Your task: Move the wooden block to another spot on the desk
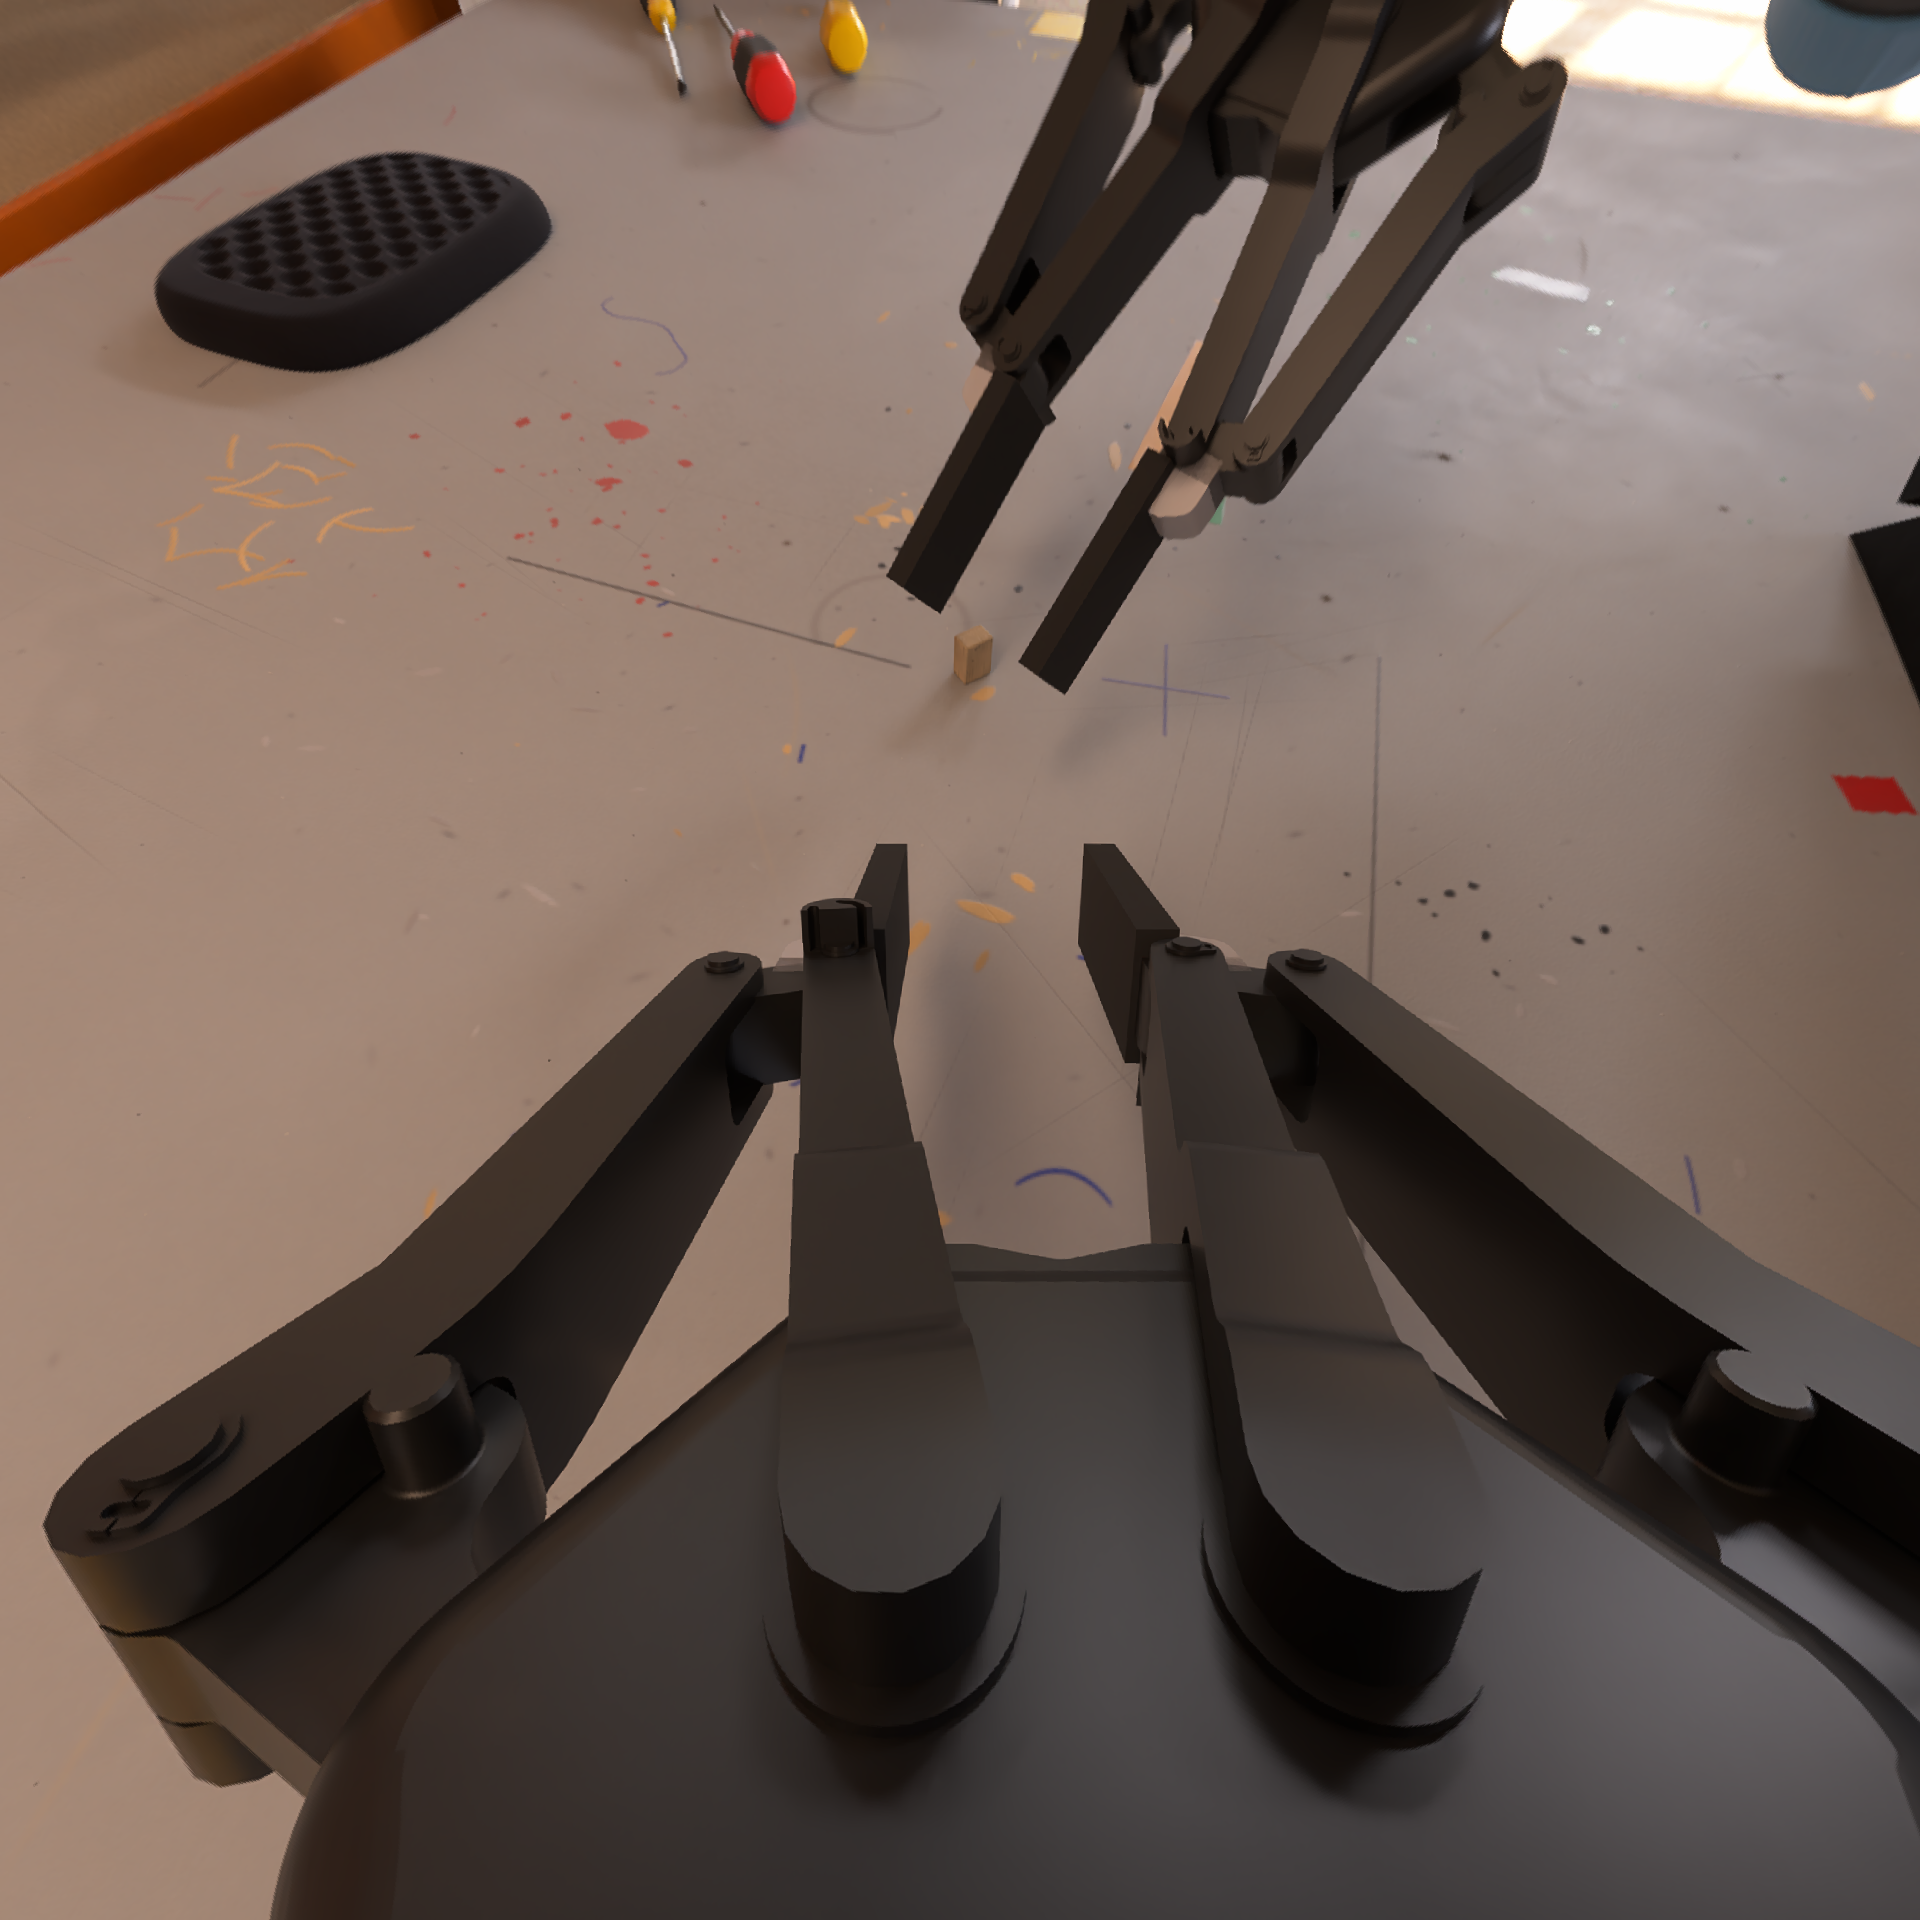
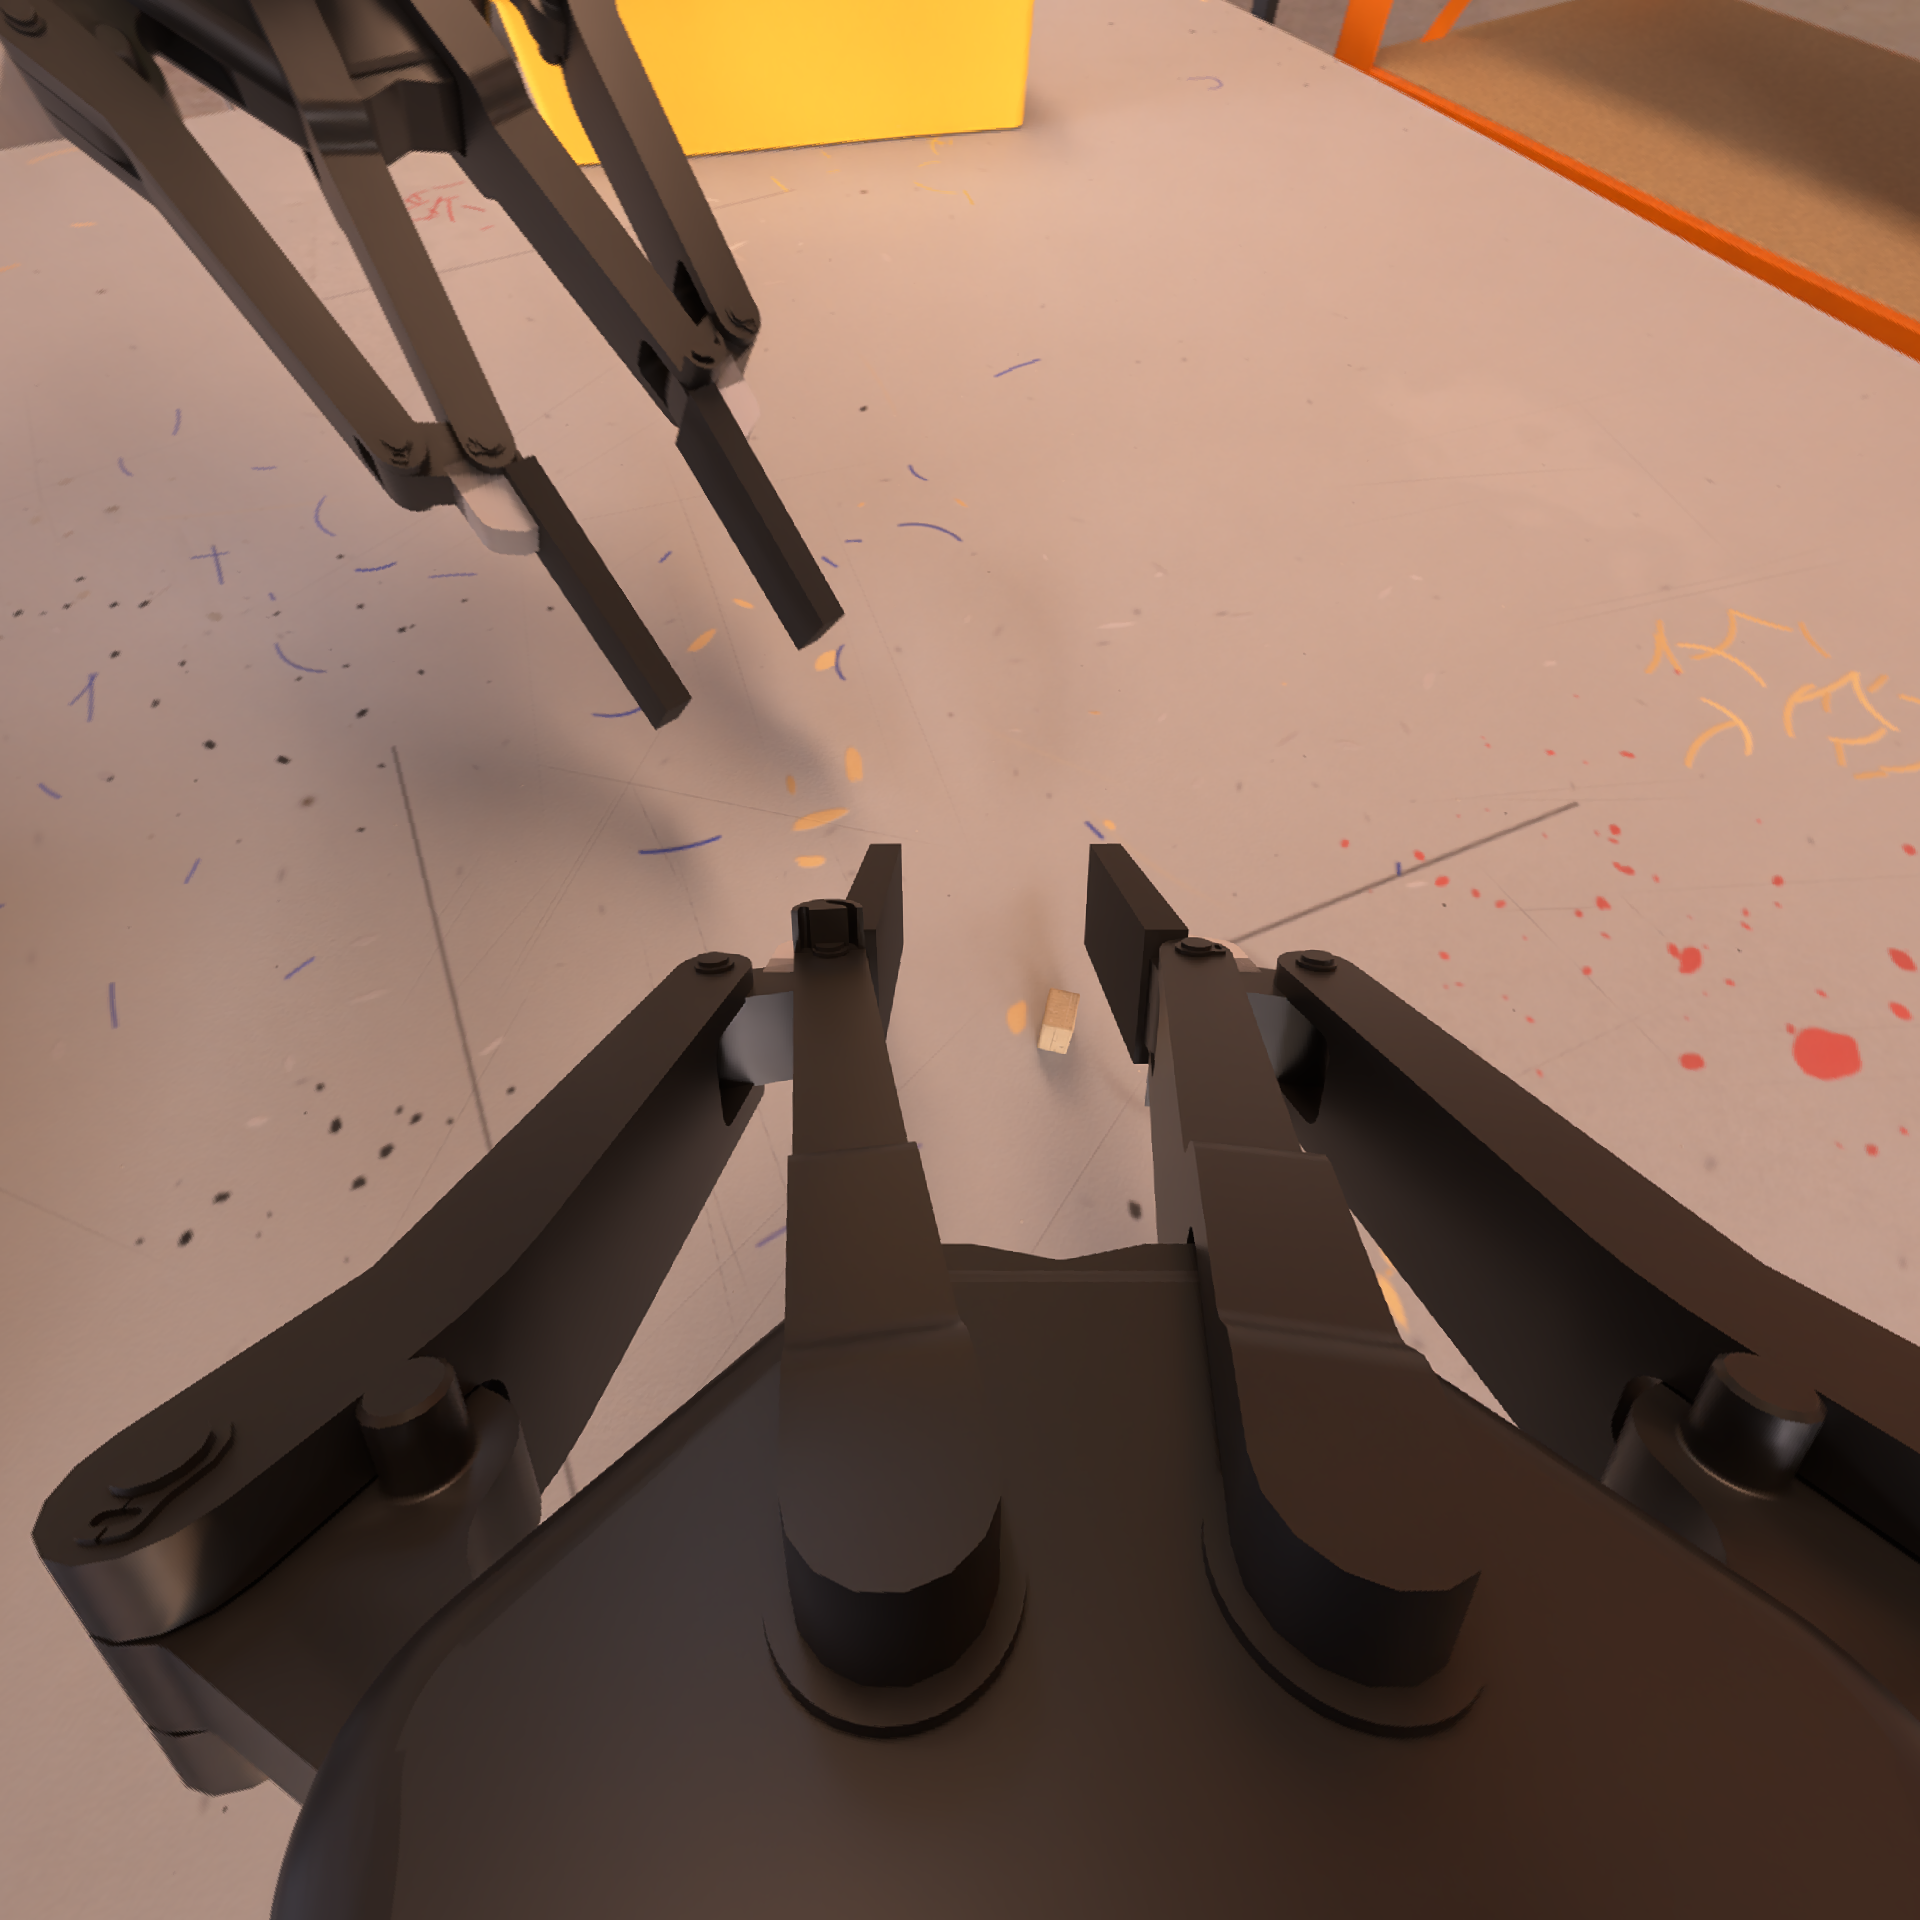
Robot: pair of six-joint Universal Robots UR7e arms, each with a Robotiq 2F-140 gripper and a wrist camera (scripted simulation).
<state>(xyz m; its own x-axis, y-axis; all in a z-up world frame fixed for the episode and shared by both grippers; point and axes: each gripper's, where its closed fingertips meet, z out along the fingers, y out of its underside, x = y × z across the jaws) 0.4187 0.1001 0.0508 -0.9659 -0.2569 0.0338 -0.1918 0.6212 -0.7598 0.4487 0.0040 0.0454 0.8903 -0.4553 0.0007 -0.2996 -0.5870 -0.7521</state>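
A small pale wooden block (image 1: 972, 658) stands on the grey paint-spattered desk (image 1: 520, 790). In the left wrist view my right gripper (image 1: 987, 636) hangs over it from the far side, jaws open, one finger on each side of the block and apart from it. In the right wrist view the block (image 2: 1059, 1020) lies on the desk between and below my right gripper's (image 2: 992, 868) open fingers, closer to the right finger (image 2: 1122, 935). My left gripper (image 1: 992, 868) is open and empty, short of the block; it also shows in the right wrist view (image 2: 750, 670).
A black perforated pad (image 1: 353, 260) lies at the back left. Screwdrivers with red (image 1: 764, 73) and yellow (image 1: 844, 36) handles lie at the far edge. An orange-edged shelf (image 2: 1662, 177) borders the desk. A yellow box (image 2: 831, 73) stands at the far end.
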